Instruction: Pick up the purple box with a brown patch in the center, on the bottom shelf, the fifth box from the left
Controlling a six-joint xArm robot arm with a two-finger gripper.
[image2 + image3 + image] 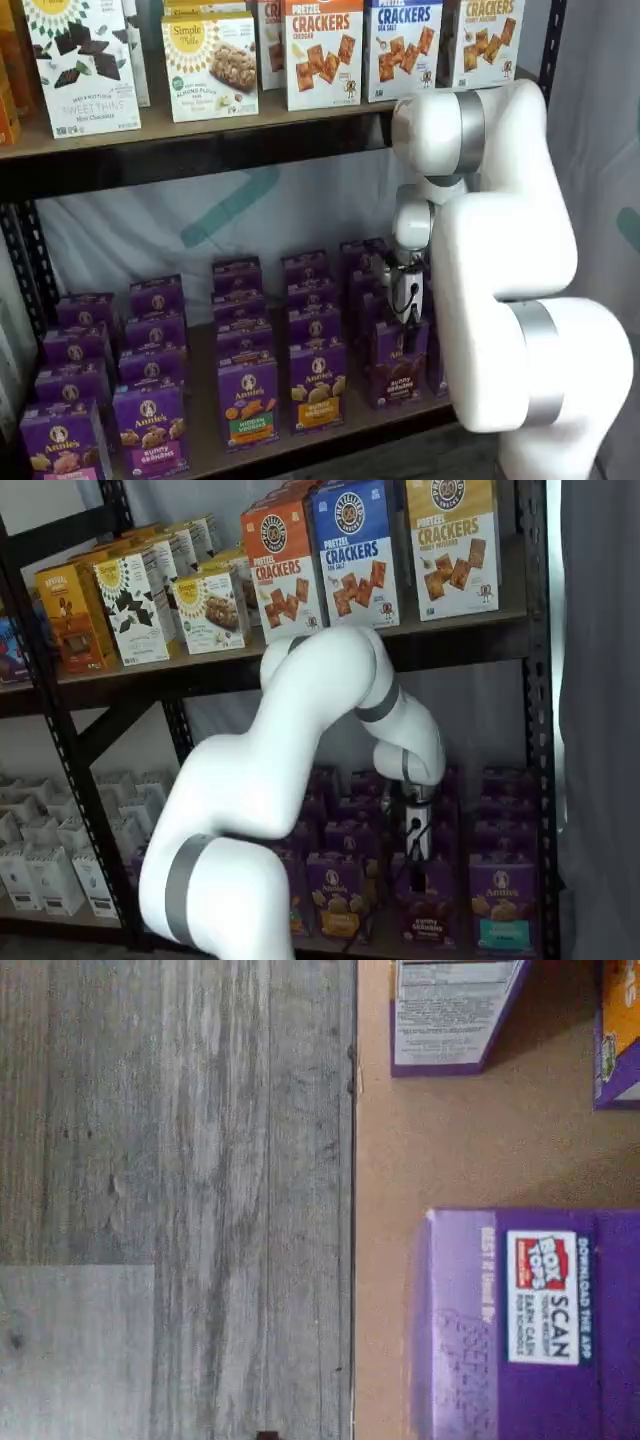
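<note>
The purple box [394, 371] with a dark brown centre patch stands upright at the front of the bottom shelf [205, 452], toward its right; it also shows in a shelf view [430, 916]. My gripper [406, 312] hangs just in front of this box, fingers pointing down; it shows in both shelf views [415, 858]. The fingers are seen side-on, with no plain gap and nothing in them. In the wrist view a purple carton top [530, 1320] with a Box Tops label lies close under the camera on the tan board [400, 1160].
Rows of purple Annie's cartons fill the bottom shelf: an orange-band one [317, 385] left of the target, a green-band one [500, 905] to its right. Cracker boxes [322, 50] stand on the shelf above. Grey plank floor [180, 1200] lies beyond the board's edge.
</note>
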